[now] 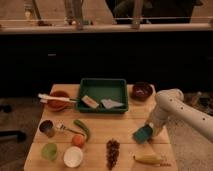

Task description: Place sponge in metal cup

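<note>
At the lower right, your gripper (148,130) is clamping shut on the sponge (141,135). You are lifting next: clear the worktop (125,131) clutter before crossing to the metal cup (47,128), lower left.

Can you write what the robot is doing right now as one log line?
gripper: shut on sponge, right side of table | metal cup: far left | sponge not yet in cup

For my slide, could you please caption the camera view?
Robot gripper shut on the sponge near the table's right edge; metal cup far left.
</note>
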Controlling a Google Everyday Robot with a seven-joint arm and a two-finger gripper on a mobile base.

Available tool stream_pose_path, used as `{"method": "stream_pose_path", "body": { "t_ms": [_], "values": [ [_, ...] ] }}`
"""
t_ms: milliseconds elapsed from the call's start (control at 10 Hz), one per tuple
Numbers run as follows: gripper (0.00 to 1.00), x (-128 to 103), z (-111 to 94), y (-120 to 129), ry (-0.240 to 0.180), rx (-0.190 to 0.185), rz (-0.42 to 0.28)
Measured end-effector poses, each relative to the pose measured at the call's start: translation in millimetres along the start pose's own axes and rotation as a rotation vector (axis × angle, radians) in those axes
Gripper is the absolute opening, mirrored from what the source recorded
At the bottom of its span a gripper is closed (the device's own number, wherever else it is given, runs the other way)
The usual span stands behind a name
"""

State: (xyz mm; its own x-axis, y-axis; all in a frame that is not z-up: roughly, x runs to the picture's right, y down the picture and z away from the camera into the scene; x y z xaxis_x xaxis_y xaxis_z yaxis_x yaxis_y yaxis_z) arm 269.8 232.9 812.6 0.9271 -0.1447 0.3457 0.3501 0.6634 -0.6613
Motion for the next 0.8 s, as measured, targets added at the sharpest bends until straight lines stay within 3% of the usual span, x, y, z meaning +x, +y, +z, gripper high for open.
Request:
{"method": "stream_pose_path", "body": {
  "t_ms": [400,600,800],
  "values": [
    [0.00,-21,-69,-13,0.047,0.051,0.052],
    [0.00,-37,-75,-20,0.088,0.040,0.105],
    [0.00,-70,-78,-28,0.129,0.015,0.151]
  ]
}}
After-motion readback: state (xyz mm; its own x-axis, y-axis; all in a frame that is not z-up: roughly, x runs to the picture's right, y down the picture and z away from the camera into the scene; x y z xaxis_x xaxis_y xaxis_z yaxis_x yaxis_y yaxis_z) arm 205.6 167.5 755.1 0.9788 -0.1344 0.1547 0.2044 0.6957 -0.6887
